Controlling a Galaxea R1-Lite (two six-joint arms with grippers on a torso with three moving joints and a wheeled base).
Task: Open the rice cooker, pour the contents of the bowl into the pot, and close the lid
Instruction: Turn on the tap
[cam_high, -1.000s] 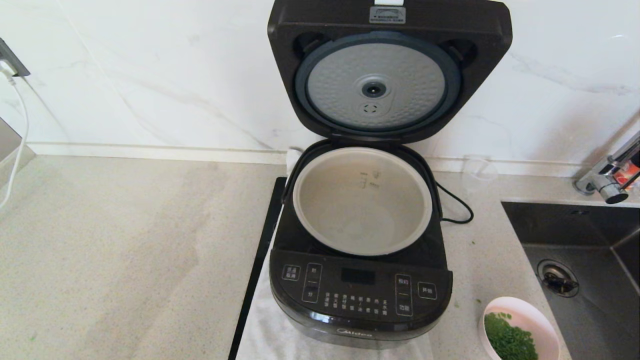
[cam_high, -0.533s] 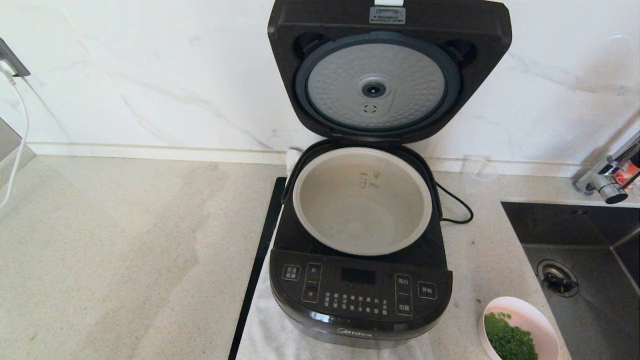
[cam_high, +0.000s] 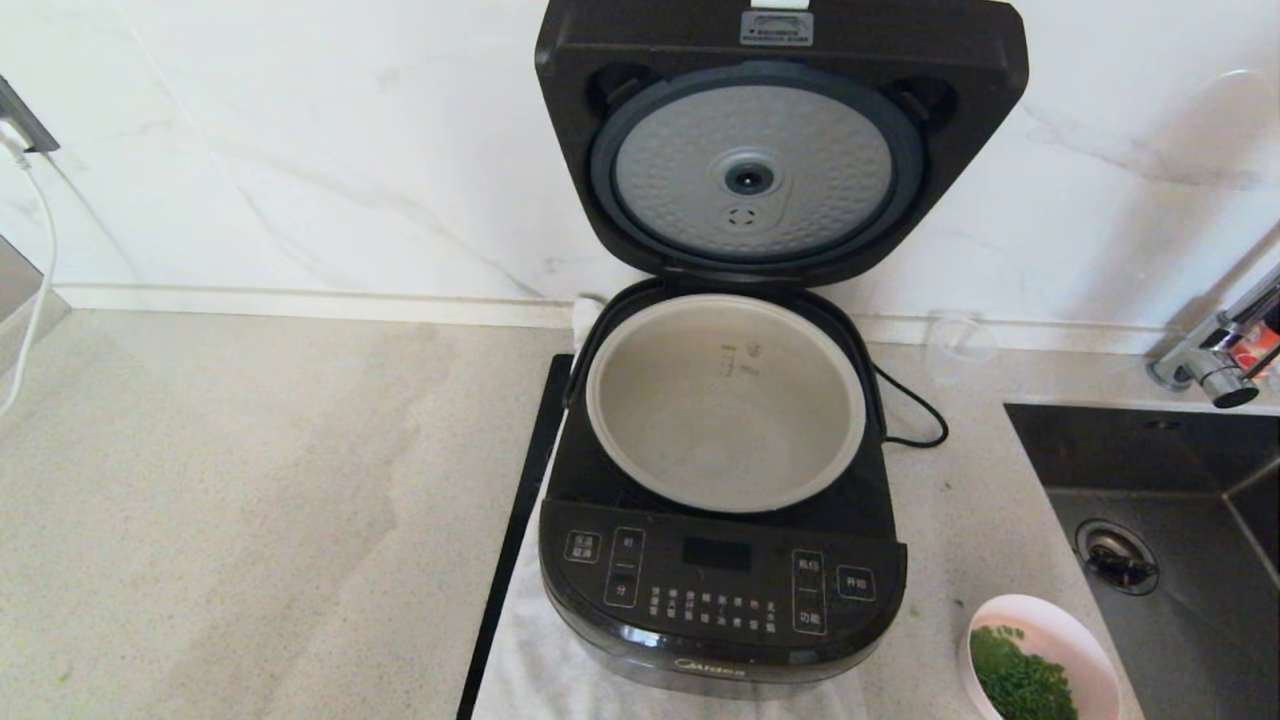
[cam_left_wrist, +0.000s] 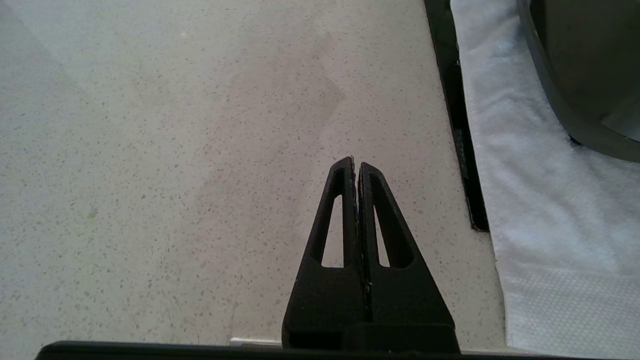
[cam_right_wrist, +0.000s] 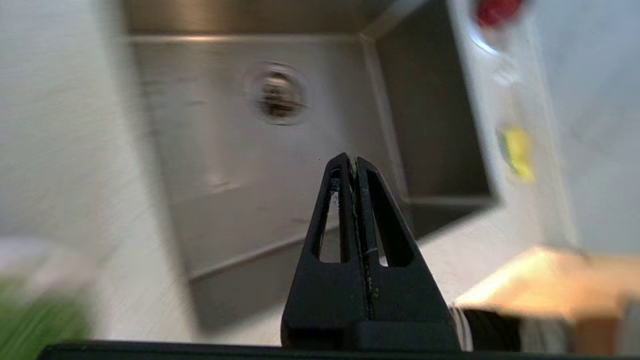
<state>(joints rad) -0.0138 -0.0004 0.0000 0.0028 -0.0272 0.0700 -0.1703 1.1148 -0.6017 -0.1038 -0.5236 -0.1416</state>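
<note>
The black rice cooker (cam_high: 722, 590) stands open in the middle of the counter, its lid (cam_high: 780, 140) raised upright against the wall with the dimpled silver disc facing me. Inside sits the grey-beige pot (cam_high: 725, 400), with nothing in it. The pale pink bowl (cam_high: 1070, 640) with chopped green herbs (cam_high: 1015, 680) rests at the front right, between cooker and sink. No arm shows in the head view. My left gripper (cam_left_wrist: 356, 165) is shut and empty over bare counter left of the cooker. My right gripper (cam_right_wrist: 354, 161) is shut and empty above the sink (cam_right_wrist: 240, 150), the bowl a green blur (cam_right_wrist: 35, 315) beside it.
A steel sink (cam_high: 1160, 520) with a drain lies at the right, a tap (cam_high: 1215, 360) behind it. A small clear cup (cam_high: 955, 345) stands behind the cooker's right side beside its black cord (cam_high: 915, 410). A white cloth (cam_high: 540, 660) lies under the cooker. A wall cable (cam_high: 35, 260) hangs far left.
None in the head view beyond a slight shift of the camera; cooker, pot and bowl stay where they were.
</note>
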